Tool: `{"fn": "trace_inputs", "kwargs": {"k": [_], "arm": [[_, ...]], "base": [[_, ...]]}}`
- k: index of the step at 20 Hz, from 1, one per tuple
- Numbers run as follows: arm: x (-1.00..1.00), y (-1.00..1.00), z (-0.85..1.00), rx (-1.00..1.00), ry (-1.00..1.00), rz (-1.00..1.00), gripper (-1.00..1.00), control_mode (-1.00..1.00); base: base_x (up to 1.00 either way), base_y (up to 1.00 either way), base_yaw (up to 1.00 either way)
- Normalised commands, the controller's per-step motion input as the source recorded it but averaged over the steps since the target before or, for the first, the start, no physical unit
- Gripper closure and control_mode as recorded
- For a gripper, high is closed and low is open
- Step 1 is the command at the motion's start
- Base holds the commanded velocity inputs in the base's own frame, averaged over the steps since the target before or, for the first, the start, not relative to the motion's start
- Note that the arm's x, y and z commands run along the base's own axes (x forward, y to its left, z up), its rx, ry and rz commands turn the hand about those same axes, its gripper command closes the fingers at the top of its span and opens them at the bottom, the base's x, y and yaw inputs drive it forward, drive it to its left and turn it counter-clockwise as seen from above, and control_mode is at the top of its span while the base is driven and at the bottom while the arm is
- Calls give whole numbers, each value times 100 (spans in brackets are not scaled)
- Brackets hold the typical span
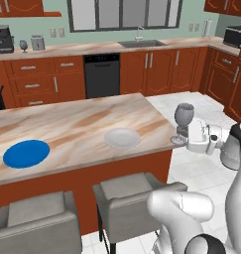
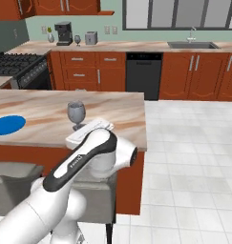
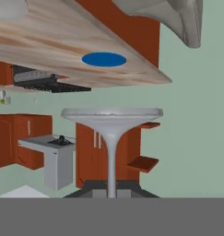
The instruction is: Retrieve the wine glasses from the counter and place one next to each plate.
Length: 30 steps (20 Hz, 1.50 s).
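My claw point(image 1: 183, 140) is pinched tight on 1 wine glass point(image 1: 184, 115) by its stem, keeping it upright so I can set it beside the white plate point(image 1: 122, 138).

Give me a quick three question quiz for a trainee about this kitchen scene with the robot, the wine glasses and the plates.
1. True or false: the gripper is shut on a wine glass.
2. Which plate lies nearer the held glass: A the blue plate, B the white plate?
3. Fill in: a second wine glass stands on the back counter between the coffee machine and the ____.

Key: 1 true. 2 B. 3 toaster.
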Motion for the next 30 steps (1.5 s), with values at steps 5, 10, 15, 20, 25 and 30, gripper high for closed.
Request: {"fn": "trace_inputs", "kwargs": {"k": [5, 10, 15, 20, 25, 30], "arm": [[93, -16, -20, 0, -1, 11, 100, -100], [78, -22, -13, 0, -2, 7, 100, -100], [75, -13, -12, -5, 7, 6, 100, -100], [69, -4, -12, -8, 21, 1, 100, -100], [25, 0, -26, -9, 2, 1, 100, -100], [7, 0, -27, -5, -10, 0, 100, -100]], "base": [[0, 0, 0], [0, 0, 0], [0, 0, 0], [0, 0, 0], [0, 0, 0], [0, 0, 0]]}}
